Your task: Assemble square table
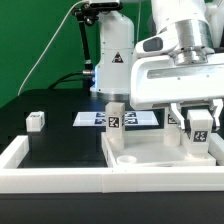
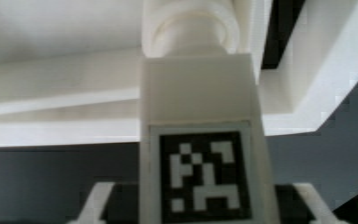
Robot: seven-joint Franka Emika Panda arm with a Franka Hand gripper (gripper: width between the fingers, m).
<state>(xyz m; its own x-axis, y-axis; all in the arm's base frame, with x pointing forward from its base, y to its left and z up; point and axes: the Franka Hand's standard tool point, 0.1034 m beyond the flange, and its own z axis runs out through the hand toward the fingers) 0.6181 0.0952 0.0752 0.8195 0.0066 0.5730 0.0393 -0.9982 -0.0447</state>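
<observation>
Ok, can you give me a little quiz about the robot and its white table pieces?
1. True or false: the lone leg sits on the dark table, away from the slab.
2. How many legs show in the exterior view?
3. What does the leg between the jaws carry? A: a black-and-white tag. B: a red sticker. C: nothing.
Key: 1 true. 2 four, counting the middle leg. 3 A.
</observation>
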